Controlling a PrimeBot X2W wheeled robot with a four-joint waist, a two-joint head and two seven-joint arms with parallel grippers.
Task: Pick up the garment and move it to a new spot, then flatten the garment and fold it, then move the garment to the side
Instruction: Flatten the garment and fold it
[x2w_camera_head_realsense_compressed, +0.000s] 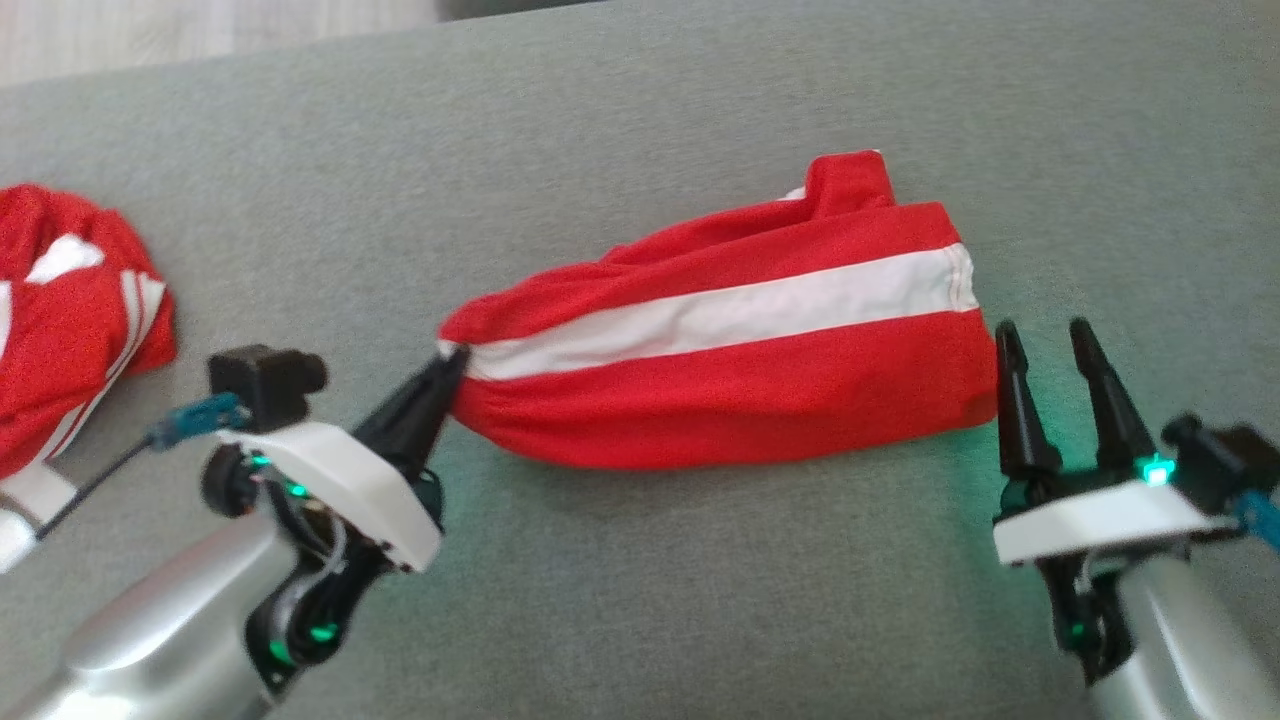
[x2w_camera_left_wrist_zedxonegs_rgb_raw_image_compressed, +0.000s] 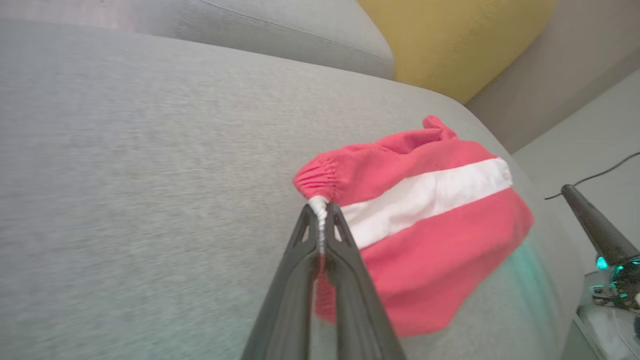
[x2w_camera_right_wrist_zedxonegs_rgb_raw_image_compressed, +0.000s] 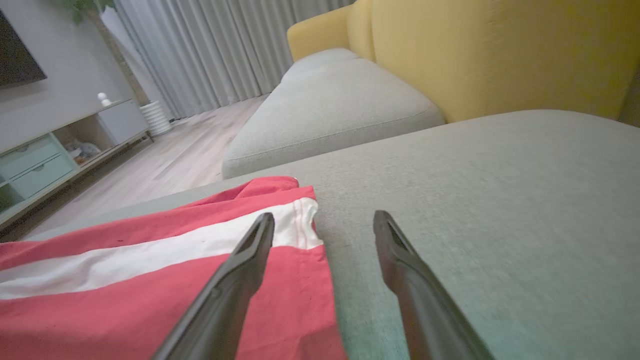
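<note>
On the grey sofa cushion (x2w_camera_head_realsense_compressed: 640, 120), about in its middle, lies the garment (x2w_camera_head_realsense_compressed: 730, 370), a red piece of cloth with one broad white stripe running along its length from left to right. Its right end is wide and has a straight hem, with a small red flap standing out at the far side. Toward the left it narrows and gathers into wrinkles at an elastic edge, so it is not flat. I would judge that the garment is already laid at its working spot and that flattening is the step in hand; a tidy fold and the move to the side are not yet done, as far as I can see. At the gathered left end the left gripper (x2w_camera_head_realsense_compressed: 445, 368) is closed on the garment, its two dark fingers pinching the white elastic edge between them. Just beside the right hem, at its near corner, the right gripper (x2w_camera_head_realsense_compressed: 1043, 330) stands with fingers spread apart and holds nothing. Well apart, at the left side of the cushion, a second red and white cloth (x2w_camera_head_realsense_compressed: 70, 300) lies in a heap.
</note>
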